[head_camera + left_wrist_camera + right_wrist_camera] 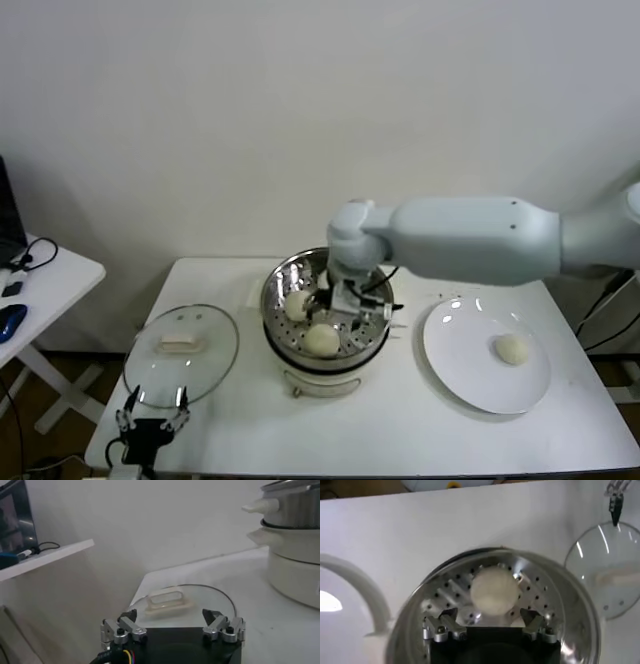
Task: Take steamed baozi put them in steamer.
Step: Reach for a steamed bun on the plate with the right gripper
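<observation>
At the lower left of the head view the left gripper [152, 418] hangs at the near edge of the white surface [380, 425], its fingers spread apart and empty, just short of the round glass lid [182, 354] lying flat there. Near the frame's centre stands the steamer [325, 318], a shiny steel pot on a white base, with three steamed baozi on its perforated tray: one [322, 340] at the near side, another [298, 305] toward the left, a third farther back, partly hidden by the right gripper. To the right, the white plate [486, 355] holds a single baozi [512, 349] (set toward its right side). The right arm reaches in from the right edge, bent down over the pot, and the right gripper [490, 619] sits inside the rim with fingers apart, gripping nothing; a bun [494, 590] rests on the tray just beyond its fingertips.
</observation>
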`<act>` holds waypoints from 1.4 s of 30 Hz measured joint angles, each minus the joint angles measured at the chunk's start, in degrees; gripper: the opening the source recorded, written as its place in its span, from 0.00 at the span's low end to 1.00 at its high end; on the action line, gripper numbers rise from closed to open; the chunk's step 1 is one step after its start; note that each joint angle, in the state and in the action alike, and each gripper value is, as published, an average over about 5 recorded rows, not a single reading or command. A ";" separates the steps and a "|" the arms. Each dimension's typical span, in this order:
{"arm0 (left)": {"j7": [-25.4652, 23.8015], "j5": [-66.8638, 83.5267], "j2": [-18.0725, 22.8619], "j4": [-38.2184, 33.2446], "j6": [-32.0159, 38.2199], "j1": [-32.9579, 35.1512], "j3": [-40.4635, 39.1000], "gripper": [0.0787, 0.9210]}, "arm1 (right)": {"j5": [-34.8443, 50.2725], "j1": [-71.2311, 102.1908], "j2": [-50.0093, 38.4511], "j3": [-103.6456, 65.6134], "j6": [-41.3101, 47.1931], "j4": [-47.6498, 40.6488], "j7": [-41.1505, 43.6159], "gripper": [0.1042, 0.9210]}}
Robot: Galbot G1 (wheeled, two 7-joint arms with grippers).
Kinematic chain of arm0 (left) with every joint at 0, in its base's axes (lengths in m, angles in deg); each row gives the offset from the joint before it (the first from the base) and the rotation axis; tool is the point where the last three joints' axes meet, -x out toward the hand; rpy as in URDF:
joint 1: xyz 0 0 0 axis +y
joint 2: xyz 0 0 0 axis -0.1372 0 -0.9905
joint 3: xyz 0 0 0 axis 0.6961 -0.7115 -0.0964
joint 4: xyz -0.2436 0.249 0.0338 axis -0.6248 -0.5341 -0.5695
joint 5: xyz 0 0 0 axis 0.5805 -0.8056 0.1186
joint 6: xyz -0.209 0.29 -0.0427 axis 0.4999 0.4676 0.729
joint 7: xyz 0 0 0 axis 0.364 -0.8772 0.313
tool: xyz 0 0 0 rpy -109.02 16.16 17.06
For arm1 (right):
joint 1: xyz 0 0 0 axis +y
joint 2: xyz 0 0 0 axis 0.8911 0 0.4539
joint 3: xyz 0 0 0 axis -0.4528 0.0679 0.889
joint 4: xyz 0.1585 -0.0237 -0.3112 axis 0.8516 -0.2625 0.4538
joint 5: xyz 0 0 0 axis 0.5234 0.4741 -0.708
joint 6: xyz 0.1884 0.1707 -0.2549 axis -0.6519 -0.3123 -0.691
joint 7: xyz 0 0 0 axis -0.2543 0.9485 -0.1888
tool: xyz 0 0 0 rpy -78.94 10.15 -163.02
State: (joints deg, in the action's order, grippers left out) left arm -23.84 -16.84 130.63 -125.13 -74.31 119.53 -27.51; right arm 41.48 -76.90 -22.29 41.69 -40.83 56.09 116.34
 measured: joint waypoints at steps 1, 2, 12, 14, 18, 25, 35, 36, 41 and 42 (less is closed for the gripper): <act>0.00 0.00 -0.01 -0.05 0.00 0.01 -0.05 0.88 | 1.59 -1.43 -0.71 0.80 -0.02 -0.20 0.56 0.88; -0.01 0.00 -0.02 -0.11 0.00 0.02 -0.10 0.88 | 3.20 -2.86 -1.45 1.65 0.05 -0.45 1.10 0.88; -0.05 0.15 -0.32 -0.71 0.02 0.34 -0.31 0.88 | 17.54 -14.98 -10.57 13.91 5.56 -2.79 3.14 0.88; -0.06 0.29 -0.38 -0.89 0.09 0.53 -0.31 0.88 | 19.08 -16.26 -12.89 16.72 7.44 -2.99 2.92 0.88; -0.15 0.51 -0.65 -0.94 0.34 0.58 -0.31 0.88 | 20.61 -17.63 -17.77 21.08 10.93 -3.97 2.23 0.88; -0.21 0.77 -0.63 -0.83 0.73 0.32 -0.49 0.88 | 19.23 -15.28 -25.35 23.27 14.84 -6.77 0.82 0.88; -0.11 0.72 -0.61 -0.12 0.92 0.35 0.05 0.88 | 12.99 -3.36 -32.17 16.38 18.05 -11.33 -1.12 0.88; -0.09 0.67 -0.62 0.00 0.92 0.34 0.07 0.88 | 12.27 -1.72 -32.52 15.12 18.14 -11.88 -1.21 0.88; -0.05 0.32 -0.55 0.29 0.93 0.48 0.14 0.88 | 8.32 6.59 -33.30 8.42 18.06 -15.06 -1.65 0.88; -0.05 0.24 -0.49 0.31 0.93 0.54 0.14 0.88 | 7.42 8.23 -33.35 7.05 17.93 -15.76 -1.73 0.88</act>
State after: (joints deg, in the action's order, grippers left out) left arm -23.89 -16.60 130.13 -124.82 -73.38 120.07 -27.37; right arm 48.90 -68.67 -55.63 48.74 -22.90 40.34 114.62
